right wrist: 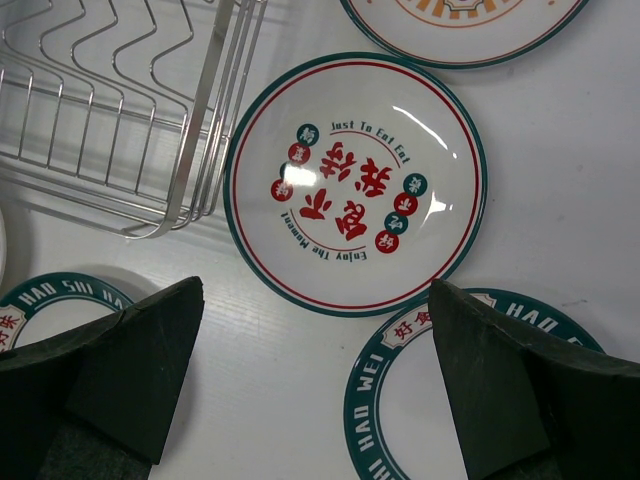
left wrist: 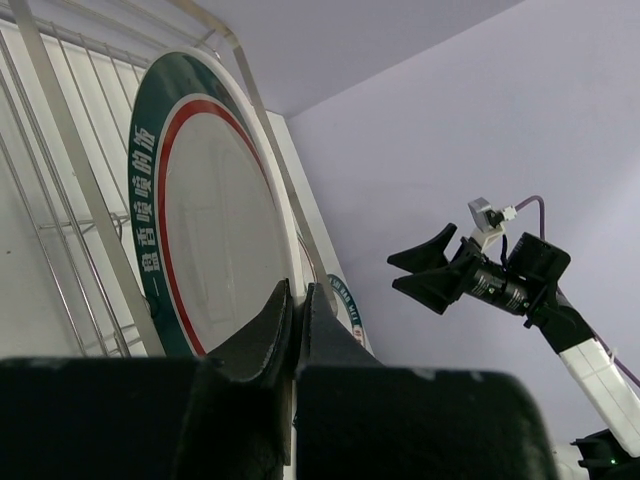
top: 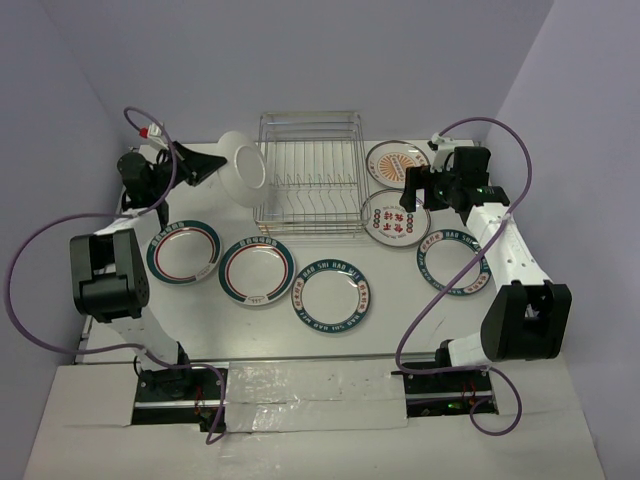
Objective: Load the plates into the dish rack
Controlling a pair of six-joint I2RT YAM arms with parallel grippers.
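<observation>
My left gripper (top: 217, 160) is shut on the rim of one of the plates (top: 241, 168), held on edge at the left end of the dish rack (top: 310, 170). In the left wrist view the fingers (left wrist: 270, 325) pinch that plate (left wrist: 205, 215), whose teal and red rings face away from the rack wires (left wrist: 60, 190). My right gripper (top: 424, 181) hangs open above the table right of the rack, nothing between its fingers (right wrist: 150, 365). Below it lie a red-lettered plate (right wrist: 355, 185) and a teal-rimmed plate (right wrist: 440, 400).
Three plates lie flat in front of the rack (top: 184, 250) (top: 257, 270) (top: 332, 297). On the right lie three others (top: 397, 160) (top: 395, 217) (top: 455, 262). The rack's corner (right wrist: 190, 150) is close to the right gripper's left finger. Purple cables loop beside both arms.
</observation>
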